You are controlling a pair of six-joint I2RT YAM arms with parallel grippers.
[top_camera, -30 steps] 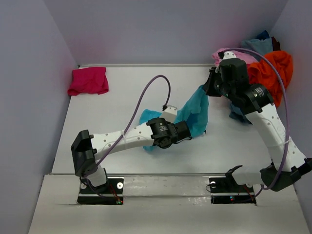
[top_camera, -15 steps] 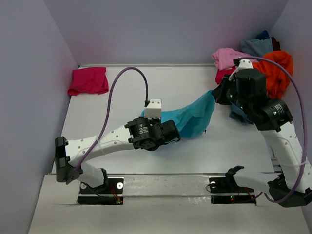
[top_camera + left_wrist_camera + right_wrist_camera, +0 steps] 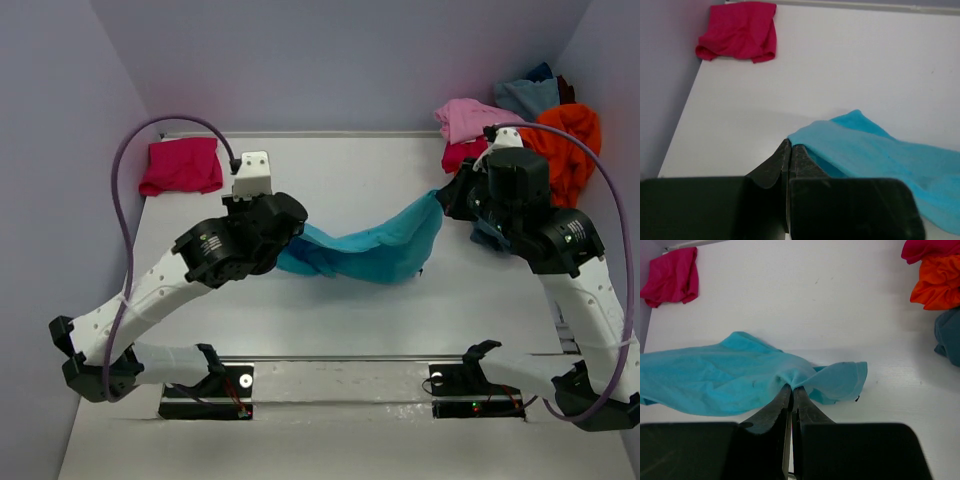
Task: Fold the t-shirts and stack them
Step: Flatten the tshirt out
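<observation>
Turquoise t-shirt (image 3: 365, 250) centre frame, now drawn long over bench (image 3: 350, 165), sagging between 2 hands. Left hand (image 3: 288, 240) clamped on left end, swung leftward within 1 s. Right hand (image 3: 445, 200) pinching right end. Spreading under way, fold not begun. Magenta t-shirt (image 3: 182, 165) upper left.

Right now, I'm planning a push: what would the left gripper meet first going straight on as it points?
Probably bare table, just beyond the turquoise shirt it pinches. The left gripper aims beside the magenta shirt, not at it, though depth is unclear.
</observation>
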